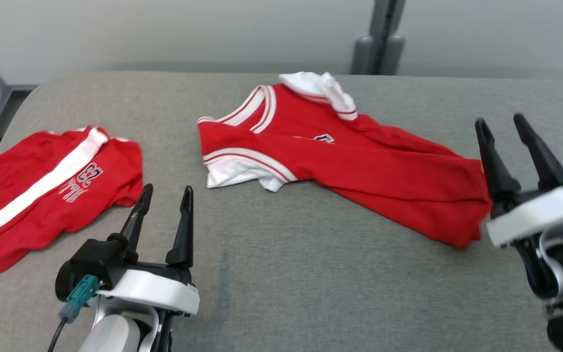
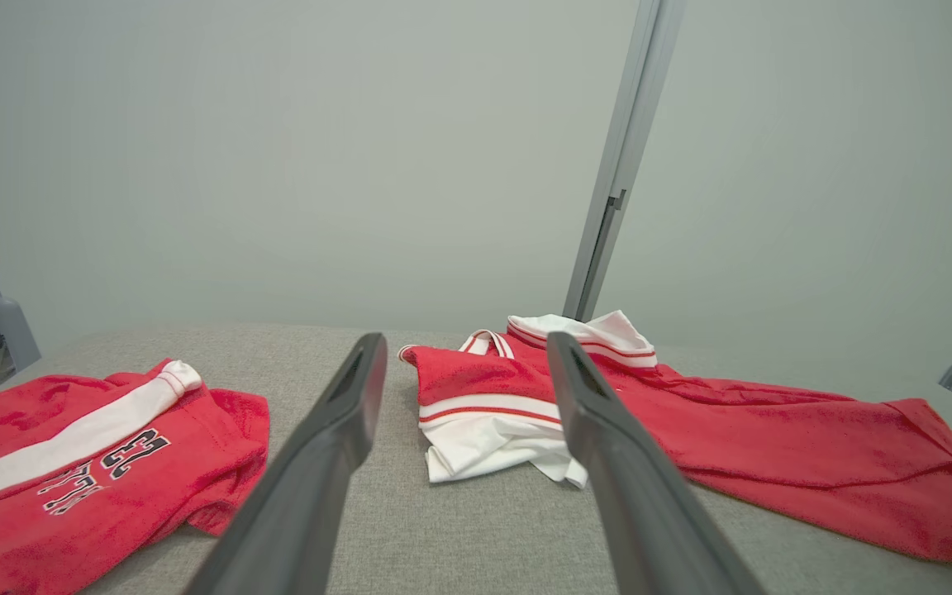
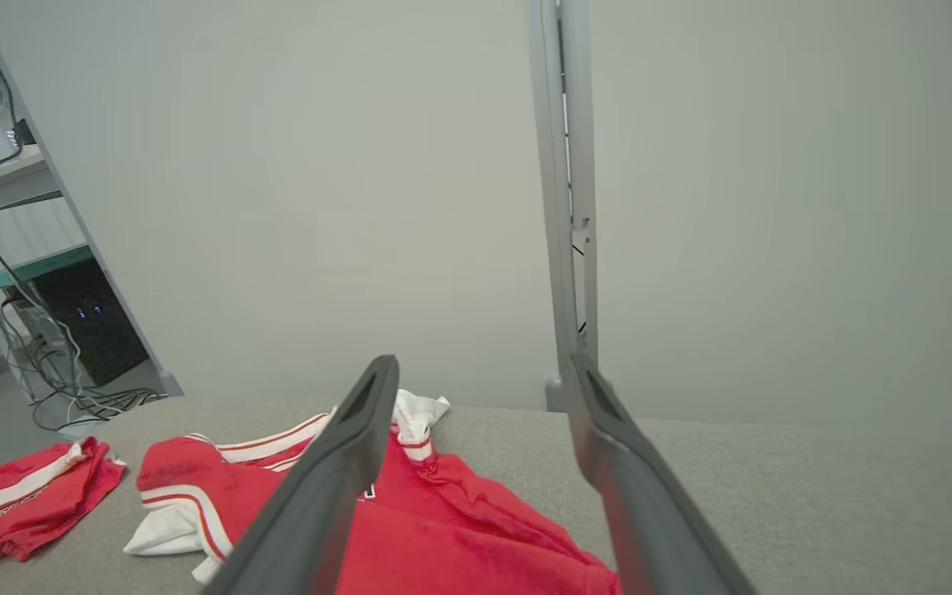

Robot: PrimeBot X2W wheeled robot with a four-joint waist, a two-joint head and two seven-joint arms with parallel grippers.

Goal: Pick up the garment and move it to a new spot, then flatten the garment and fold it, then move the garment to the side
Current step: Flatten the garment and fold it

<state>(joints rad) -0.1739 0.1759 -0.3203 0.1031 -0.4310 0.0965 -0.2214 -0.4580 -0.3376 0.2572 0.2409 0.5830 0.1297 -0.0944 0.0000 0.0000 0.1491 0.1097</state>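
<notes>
Head view: a red basketball jersey (image 1: 359, 166) with white trim lies rumpled across the middle of the grey fabric tabletop (image 1: 286, 283), its collar end toward the far edge and its hem end running out to the robot's right. Red shorts (image 1: 42, 195) with a white side stripe and the number 23 lie well apart to the jersey's left. The left pincer (image 1: 166, 193) is released and empty, on the near side between the shorts and the jersey. The right pincer (image 1: 499, 120) is likewise released, holding nothing, just beside the jersey's hem end. Left wrist view: the left pincer (image 2: 464, 351) is spread with nothing between its fingers. The jersey (image 2: 773, 438) lies beyond them, and the shorts (image 2: 71, 463) lie to its left. Right wrist view: the right pincer (image 3: 484, 372) is spread over the jersey (image 3: 459, 537) with no cloth gripped. Neither finger touches the cloth. A grey upright post (image 3: 567, 207) rises behind the jersey.
</notes>
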